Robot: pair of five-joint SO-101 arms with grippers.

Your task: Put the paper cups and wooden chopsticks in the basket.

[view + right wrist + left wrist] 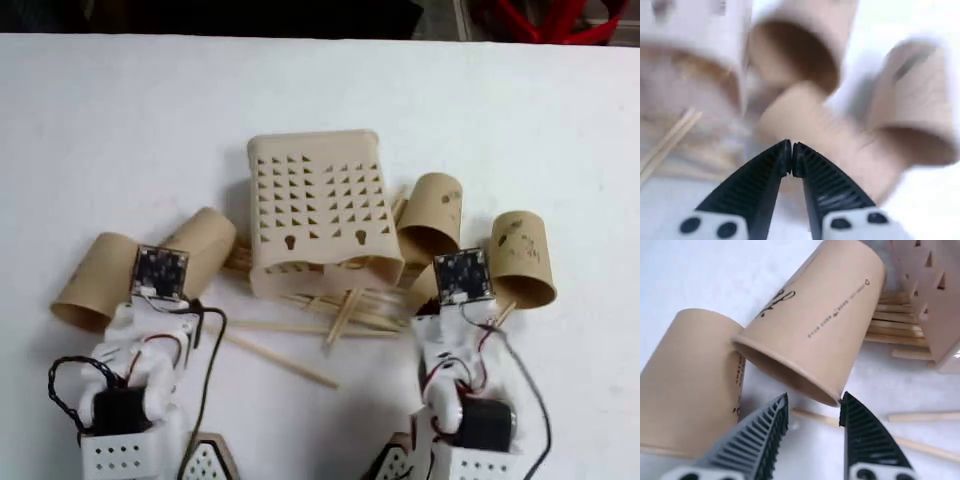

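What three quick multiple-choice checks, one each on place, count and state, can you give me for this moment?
1. Where do the loose chopsticks lie?
A. on the table by the basket
B. inside a cup
C. in a gripper

2. How many paper cups lie left of the basket?
A. none
B. two
C. four

3. The right gripper jaws are:
A. wide open
B. shut on a cup
C. shut, holding nothing

Answers:
1 A, the sticks fan out on the table from the tipped basket.
2 B, two cups lie side by side there.
3 C, the jaw tips meet with nothing between them.
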